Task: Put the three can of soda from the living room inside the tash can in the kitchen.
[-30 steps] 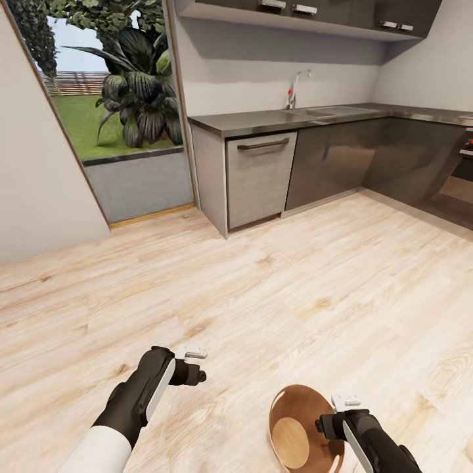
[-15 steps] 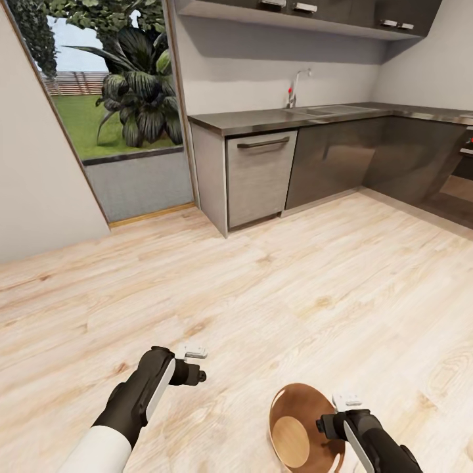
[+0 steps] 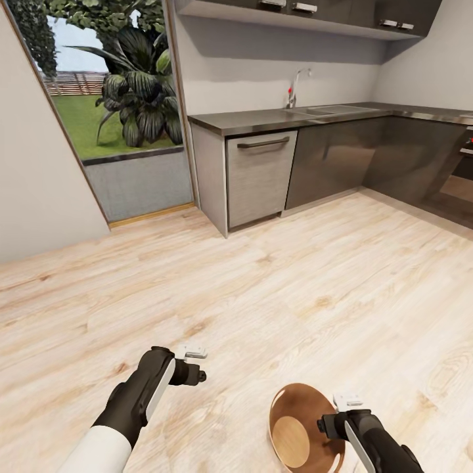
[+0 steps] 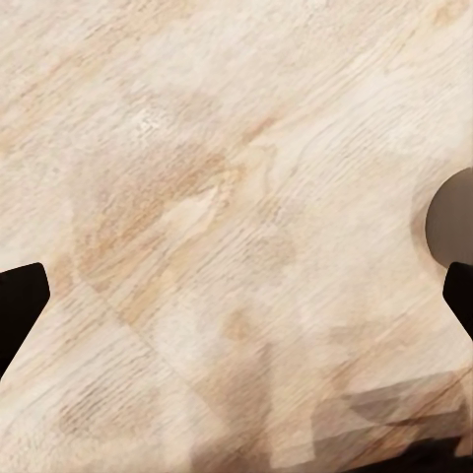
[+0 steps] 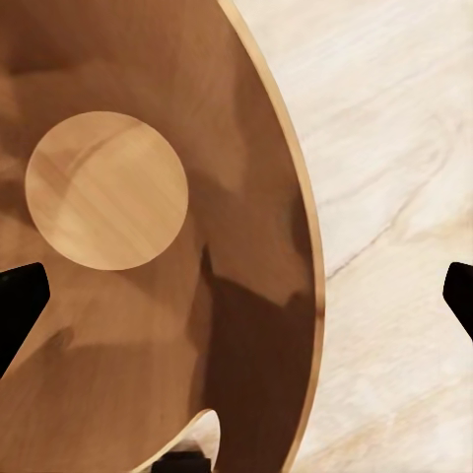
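Tash can [image 3: 299,427] stood on pale wood floor [image 3: 276,289], right gripper [image 5: 236,286] spread wide above its rim, left gripper [image 4: 236,296] released over bare planks, kitchen cabinets [image 3: 309,164] and window [image 3: 112,85] beyond

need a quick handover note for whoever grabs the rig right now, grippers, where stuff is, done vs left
Left gripper: open, empty, above bare wood floor.
Right gripper: open, empty, its fingers straddling the rim of the tash can.
The tash can stands on the kitchen floor at the robot's right, in front of the counter with the sink. Its inside, seen from the right wrist, holds no can of soda.
Done: robot is at the bin in the kitchen.
Left: no can is binned or held, so by this view all three are yet to be fetched.
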You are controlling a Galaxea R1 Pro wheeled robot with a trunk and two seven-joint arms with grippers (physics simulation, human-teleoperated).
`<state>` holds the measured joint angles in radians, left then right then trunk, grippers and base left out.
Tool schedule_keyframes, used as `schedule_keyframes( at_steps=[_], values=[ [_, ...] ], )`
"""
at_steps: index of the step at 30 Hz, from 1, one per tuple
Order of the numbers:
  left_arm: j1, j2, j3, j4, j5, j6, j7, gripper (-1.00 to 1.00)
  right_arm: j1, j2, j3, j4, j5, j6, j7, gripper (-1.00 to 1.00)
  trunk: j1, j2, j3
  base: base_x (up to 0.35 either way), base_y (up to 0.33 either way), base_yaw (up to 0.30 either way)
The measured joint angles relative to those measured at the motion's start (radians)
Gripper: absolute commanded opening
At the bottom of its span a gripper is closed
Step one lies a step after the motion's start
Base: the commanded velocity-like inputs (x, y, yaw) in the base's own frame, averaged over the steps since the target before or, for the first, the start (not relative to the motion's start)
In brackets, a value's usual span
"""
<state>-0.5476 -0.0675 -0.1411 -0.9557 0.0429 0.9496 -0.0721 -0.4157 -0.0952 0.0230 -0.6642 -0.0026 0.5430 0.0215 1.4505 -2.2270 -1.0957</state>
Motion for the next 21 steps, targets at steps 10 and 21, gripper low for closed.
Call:
schedule_keyframes(
  at_steps=[10,21],
  values=[
    [0.000,0.000,0.000,0.000,0.000,0.000,-0.001,1.00,0.000,-0.001,0.000,0.000,0.001,0.000,0.000,1.00,0.000,0.000,0.000,0.000,0.000,0.000],
    [0.000,0.000,0.000,0.000,0.000,0.000,-0.001,1.00,0.000,-0.011,0.000,0.000,0.000,0.000,0.000,1.00,0.000,0.000,0.000,0.000,0.000,0.000]
  ],
)
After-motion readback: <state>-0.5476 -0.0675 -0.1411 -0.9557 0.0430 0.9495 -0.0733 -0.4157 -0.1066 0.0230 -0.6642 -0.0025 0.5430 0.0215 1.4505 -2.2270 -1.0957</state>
